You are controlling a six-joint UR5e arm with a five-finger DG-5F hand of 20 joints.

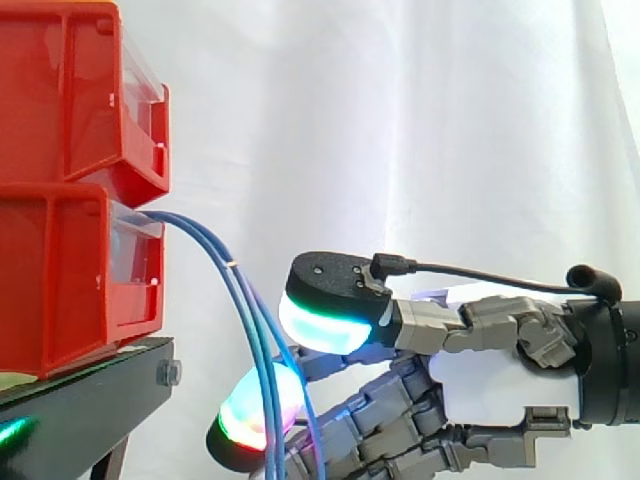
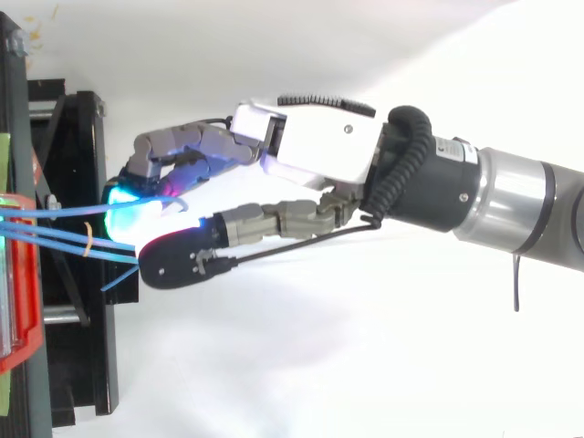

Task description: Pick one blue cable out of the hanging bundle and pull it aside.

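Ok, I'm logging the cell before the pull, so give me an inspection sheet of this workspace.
surface: black stand, carrying two stacked red bins.
job's things: blue cables leave the lower bin and hang past the stand's edge.
clutter: nothing seen.
hand: level with the bundle, right beside it; grip cannot be told.
cables: blue ones hang close together.
surroundings: white curtain behind.
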